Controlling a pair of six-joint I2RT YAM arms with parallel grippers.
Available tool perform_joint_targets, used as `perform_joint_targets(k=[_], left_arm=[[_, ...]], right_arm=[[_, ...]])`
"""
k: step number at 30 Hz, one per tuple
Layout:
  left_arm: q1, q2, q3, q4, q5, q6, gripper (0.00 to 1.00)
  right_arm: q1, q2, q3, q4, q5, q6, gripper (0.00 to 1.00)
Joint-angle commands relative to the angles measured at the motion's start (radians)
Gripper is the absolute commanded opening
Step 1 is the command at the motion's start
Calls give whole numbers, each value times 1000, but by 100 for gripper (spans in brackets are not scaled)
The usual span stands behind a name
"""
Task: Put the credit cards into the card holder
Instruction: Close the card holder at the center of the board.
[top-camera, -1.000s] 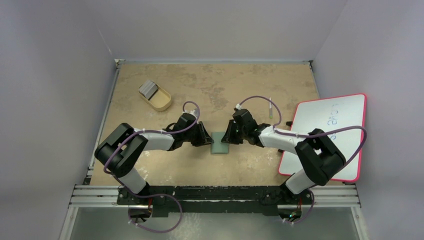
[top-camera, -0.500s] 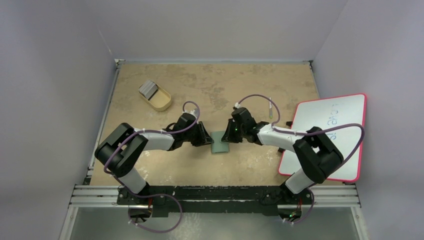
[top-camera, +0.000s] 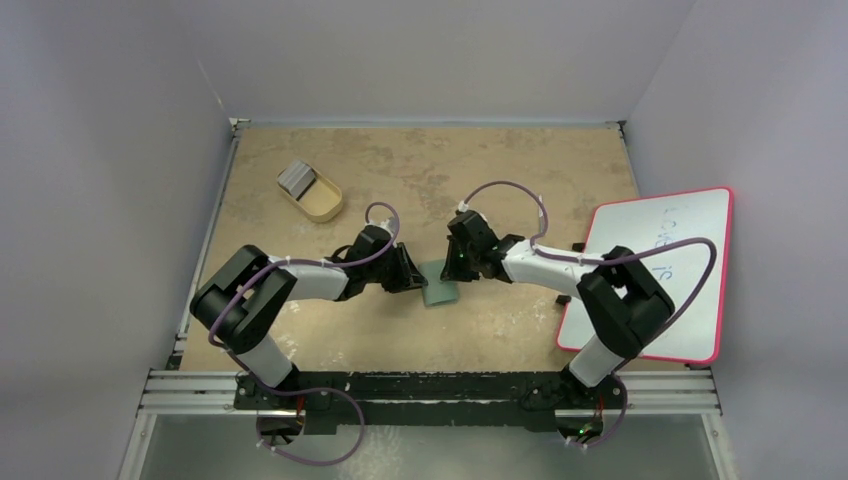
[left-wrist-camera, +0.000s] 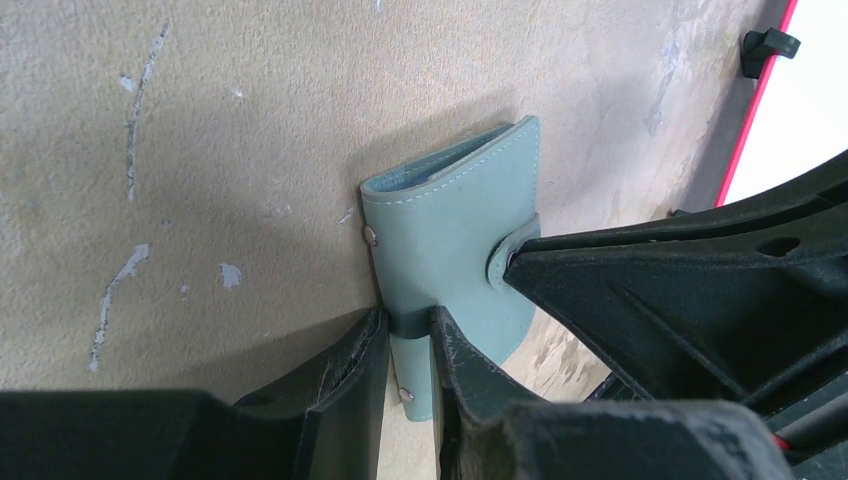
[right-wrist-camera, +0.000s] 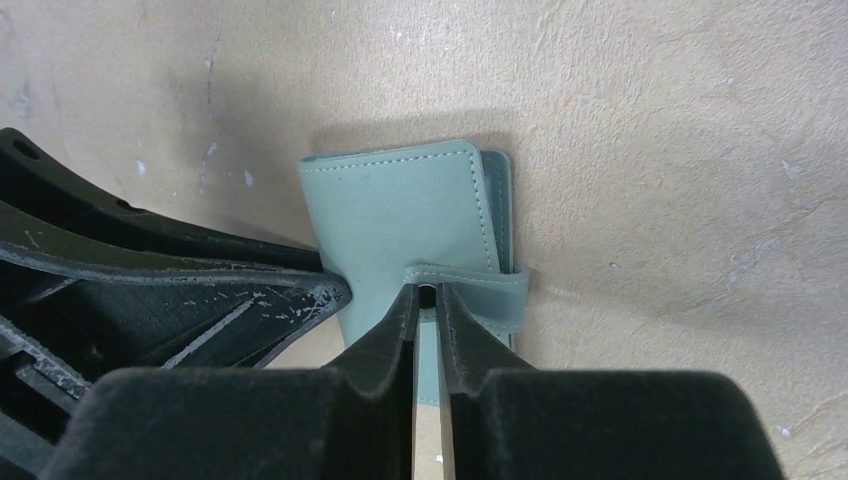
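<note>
Right arm has shifted left over the last second, and the card holder has tipped slightly with it. Holder lies mid-table, closed, between both wrists.

Right gripper: fingers pressed nearly together, pressing down on the snap strap.

Left gripper: narrow gap, apparently clamping the holder's opposite edge, though contact is partly hidden.

Credit cards are already in the holder.

Step in hand: pressing the strap shut. Next move likely has both grippers let go and draw back.
</note>
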Motion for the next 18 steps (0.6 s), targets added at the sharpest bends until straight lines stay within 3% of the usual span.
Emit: perform_joint_targets(k=[1, 9, 18], left_arm=[[-1, 28, 14, 21, -3, 9, 21], [-1, 24, 10, 22, -9, 7, 21], [-1, 7, 11, 30, -9, -12, 21]], right_arm=[[66, 76, 39, -120, 96, -14, 9], [143, 181, 84, -213, 162, -10, 0], [166, 203, 84, -236, 134, 20, 0]])
